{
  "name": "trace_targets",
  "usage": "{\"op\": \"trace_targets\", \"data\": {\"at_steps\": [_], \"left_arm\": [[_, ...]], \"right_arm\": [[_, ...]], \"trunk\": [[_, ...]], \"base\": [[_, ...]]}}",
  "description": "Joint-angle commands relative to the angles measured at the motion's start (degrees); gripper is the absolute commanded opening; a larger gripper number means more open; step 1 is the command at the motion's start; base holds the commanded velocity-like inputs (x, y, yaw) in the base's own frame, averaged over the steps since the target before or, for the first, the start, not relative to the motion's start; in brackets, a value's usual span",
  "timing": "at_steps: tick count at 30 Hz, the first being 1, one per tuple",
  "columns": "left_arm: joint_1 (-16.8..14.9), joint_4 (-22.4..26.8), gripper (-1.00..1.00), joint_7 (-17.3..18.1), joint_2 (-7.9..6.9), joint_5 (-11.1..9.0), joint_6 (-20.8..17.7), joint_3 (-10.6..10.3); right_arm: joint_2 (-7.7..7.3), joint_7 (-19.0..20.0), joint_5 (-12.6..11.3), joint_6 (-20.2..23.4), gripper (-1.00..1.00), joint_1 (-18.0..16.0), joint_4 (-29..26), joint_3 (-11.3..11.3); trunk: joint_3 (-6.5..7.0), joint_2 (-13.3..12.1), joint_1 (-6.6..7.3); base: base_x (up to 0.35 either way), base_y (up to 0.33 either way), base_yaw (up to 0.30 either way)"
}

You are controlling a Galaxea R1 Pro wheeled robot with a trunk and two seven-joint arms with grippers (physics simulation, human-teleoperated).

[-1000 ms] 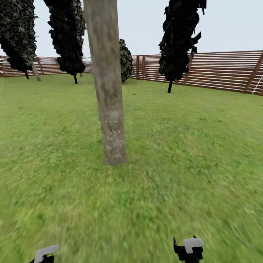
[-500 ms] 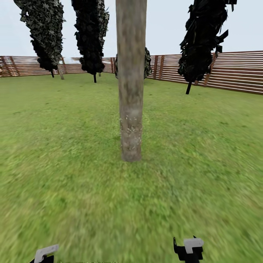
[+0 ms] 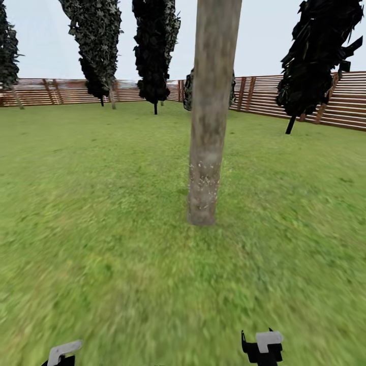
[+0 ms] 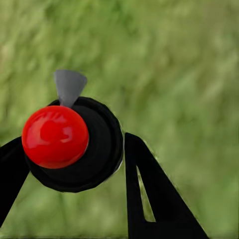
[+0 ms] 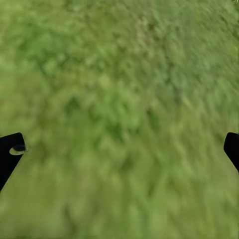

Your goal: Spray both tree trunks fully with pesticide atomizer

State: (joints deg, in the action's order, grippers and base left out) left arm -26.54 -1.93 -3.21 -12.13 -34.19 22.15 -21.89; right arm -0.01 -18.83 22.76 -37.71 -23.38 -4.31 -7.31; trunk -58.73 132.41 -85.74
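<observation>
Atomizer [image 4: 67, 142] sits between the left gripper's [image 4: 74, 199] fingers in the left wrist view: round dark body, glossy red ball on top, small grey nozzle tip, so it looks clamped, blurry grass behind. My guess is it's light, hard, slick plastic, best gripped round the body, clear of the trigger. Head view: a thick pale mottled trunk [image 3: 209, 127] stands dead ahead on the lawn [image 3: 101, 229], white flecks speckling its lower part, slatted wooden fence [image 3: 325, 101] and dark thin trees behind. Right wrist view: right gripper's [image 5: 122, 149] black fingertips [image 5: 10, 152] are spread wide apart, nothing held, just fuzzy grass.
</observation>
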Motion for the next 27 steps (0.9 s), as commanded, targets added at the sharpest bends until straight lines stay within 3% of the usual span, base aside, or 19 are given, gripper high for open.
{"op": "trace_targets", "data": {"at_steps": [1, 27], "left_arm": [[0.00, 0.00, -1.00, -0.05, 0.00, 0.00, 0.00, 0.01], [0.00, 0.00, -1.00, -0.05, 0.00, 0.09, 0.00, 0.01]], "right_arm": [[-0.02, -0.01, 0.00, 0.00, 1.00, 0.00, 0.00, 0.01], [0.01, 0.02, 0.00, 0.00, 1.00, 0.00, 0.00, 0.01]], "trunk": [[0.00, 0.00, 0.00], [0.00, 0.00, 0.00]], "base": [[0.000, 0.000, 0.280], [0.000, 0.000, 0.280]]}}
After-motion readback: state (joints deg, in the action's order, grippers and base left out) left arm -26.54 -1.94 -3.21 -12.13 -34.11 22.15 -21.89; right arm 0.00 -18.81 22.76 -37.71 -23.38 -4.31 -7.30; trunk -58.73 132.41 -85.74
